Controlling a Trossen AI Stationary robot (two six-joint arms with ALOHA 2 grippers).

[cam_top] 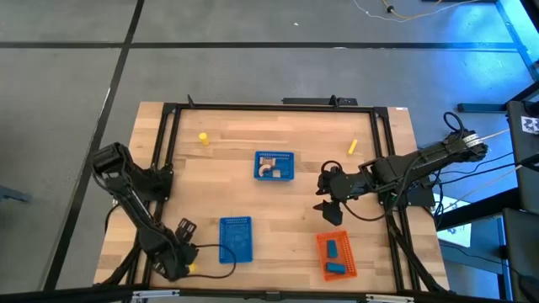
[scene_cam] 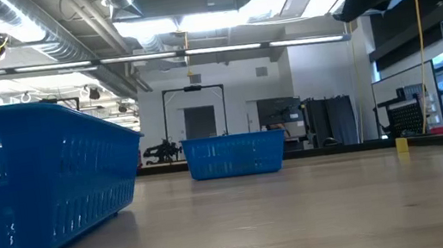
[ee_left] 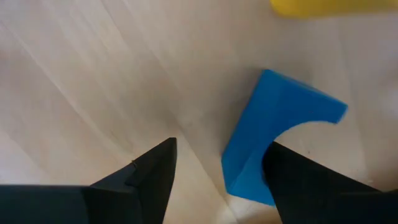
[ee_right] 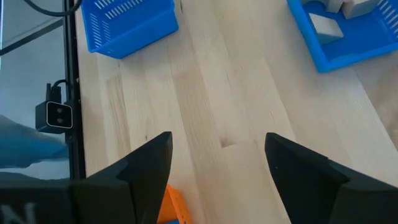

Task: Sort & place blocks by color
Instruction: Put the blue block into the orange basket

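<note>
Left wrist view: the left gripper (ee_left: 217,171), fingers spread, straddles one edge of a small blue arch-cut wooden block (ee_left: 273,127) beside the near blue mesh basket (cam_top: 236,238); light, rigid, smooth, so best pinched across its flat faces.

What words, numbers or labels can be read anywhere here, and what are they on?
No readable text in any view.
A white tag with a black square pattern sits at the right edge of the high view; it carries no letters.
The baskets, the blocks and the table bear no print.
Nothing in the room behind, seen in the low view, is legible.
</note>
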